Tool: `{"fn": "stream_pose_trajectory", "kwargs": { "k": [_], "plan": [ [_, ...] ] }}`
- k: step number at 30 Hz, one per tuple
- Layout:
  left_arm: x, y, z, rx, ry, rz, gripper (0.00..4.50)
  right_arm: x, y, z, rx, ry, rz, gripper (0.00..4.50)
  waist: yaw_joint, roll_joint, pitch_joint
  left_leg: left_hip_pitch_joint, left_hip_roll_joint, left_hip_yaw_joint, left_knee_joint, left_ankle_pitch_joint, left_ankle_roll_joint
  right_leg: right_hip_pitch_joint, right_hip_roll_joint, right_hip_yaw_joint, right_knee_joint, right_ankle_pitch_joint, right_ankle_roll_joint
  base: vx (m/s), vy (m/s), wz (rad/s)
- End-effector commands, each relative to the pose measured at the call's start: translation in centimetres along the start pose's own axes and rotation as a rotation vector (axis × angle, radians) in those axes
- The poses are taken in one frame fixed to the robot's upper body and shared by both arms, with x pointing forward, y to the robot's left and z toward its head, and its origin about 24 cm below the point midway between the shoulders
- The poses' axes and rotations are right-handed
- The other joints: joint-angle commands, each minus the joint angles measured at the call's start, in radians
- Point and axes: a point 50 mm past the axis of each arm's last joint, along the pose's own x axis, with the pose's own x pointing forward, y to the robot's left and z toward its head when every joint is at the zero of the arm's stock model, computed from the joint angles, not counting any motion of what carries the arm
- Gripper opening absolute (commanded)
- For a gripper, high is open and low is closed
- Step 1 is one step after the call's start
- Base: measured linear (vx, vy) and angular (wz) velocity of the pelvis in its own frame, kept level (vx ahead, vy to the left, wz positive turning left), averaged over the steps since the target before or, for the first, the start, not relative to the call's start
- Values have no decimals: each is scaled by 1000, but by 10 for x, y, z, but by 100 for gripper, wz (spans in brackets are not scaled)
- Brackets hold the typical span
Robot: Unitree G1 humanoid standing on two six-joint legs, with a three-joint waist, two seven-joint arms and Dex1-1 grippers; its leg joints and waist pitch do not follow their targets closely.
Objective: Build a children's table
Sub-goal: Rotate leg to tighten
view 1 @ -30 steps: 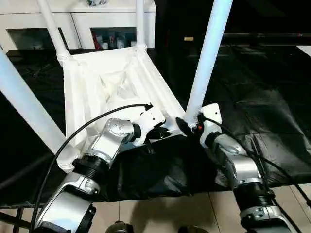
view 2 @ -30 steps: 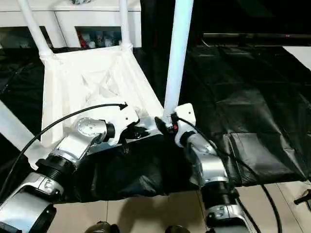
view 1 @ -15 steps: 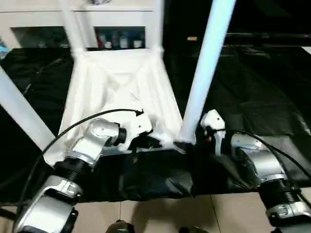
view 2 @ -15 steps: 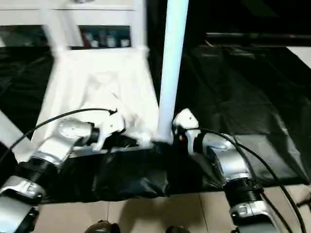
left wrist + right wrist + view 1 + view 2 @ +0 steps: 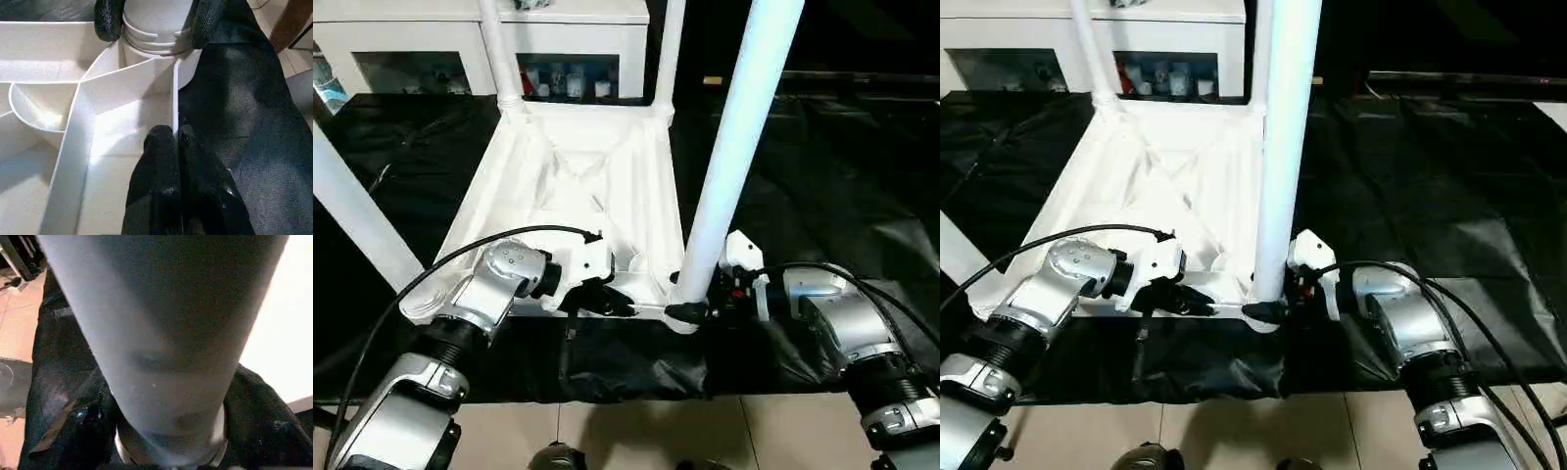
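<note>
Our left gripper [image 5: 172,134] had its jaws pinched shut on the thin near rim of the tabletop [image 5: 578,186]. Our right gripper [image 5: 690,311] had its jaws clamped around the base of the near-right leg [image 5: 734,137], right at the corner socket [image 5: 156,34]. The tabletop lay upside down on the black counter [image 5: 832,166], legs pointing up, a cabinet [image 5: 578,29] behind it.

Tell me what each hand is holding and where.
The left hand pinches the tabletop's near edge wall beside the corner socket. The right hand clamps the near leg at its base, just above that socket.
</note>
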Motion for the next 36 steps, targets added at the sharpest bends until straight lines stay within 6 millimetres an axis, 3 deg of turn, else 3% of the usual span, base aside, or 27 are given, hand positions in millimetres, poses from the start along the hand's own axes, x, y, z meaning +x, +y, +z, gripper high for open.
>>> {"fn": "stream_pose_trajectory", "kwargs": {
  "k": [1,7,8,10,16,18,20,23,29,36],
  "plan": [
    [5,10,14,29,-24,89,0,14,7,5,23,-78,4,263,-4,-5,-88,29,71,-37,-73,-210,24,44,-61,56,-56,-228,-240,0,0,0],
    [15,23,21,-19,-32,271,0,22,-6,-2,77,-103,-324,257,-18,-13,-84,30,66,-44,-76,-255,-12,41,-67,55,-76,-372,-185,0,0,0],
    [19,25,24,-28,-34,314,0,26,-7,-3,96,-118,-393,256,-24,-13,-83,26,65,-44,-77,-253,-14,41,-67,55,-78,-380,-177,0,0,0],
    [32,27,32,-41,-44,389,0,37,-9,-5,142,-142,-535,256,-28,-11,-84,31,64,-45,-76,-259,-19,37,-66,54,-83,-393,-171,0,0,0],
    [60,23,51,-37,-73,452,0,65,-8,9,189,-208,-755,256,-38,-5,-88,29,61,-44,-77,-232,-11,38,-60,53,-77,-317,-177,0,0,0],
    [62,22,53,-31,-82,435,0,69,-8,17,209,-259,-740,312,-40,-3,-90,26,60,-43,-77,-223,4,42,-59,54,-74,-285,-180,0,0,0],
    [61,21,52,-12,-81,413,0,67,-10,19,212,-275,-727,332,-41,-2,-91,23,60,-42,-75,-202,22,43,-57,54,-67,-229,-193,0,0,0],
    [51,19,47,24,-86,367,0,56,-14,21,148,-264,-679,371,-41,-5,-91,22,60,-41,-75,-200,33,47,-58,54,-67,-221,-200,0,0,0],
    [38,13,39,37,-106,268,0,38,-16,15,77,-207,-544,371,-41,-5,-90,23,61,-40,-72,-198,44,49,-60,55,-64,-224,-212,0,0,0],
    [16,11,28,40,-107,138,0,21,0,9,-8,-84,-106,371,-24,-4,-90,26,67,-35,-68,-201,59,49,-57,54,-58,-213,-233,0,0,0]
  ]
}}
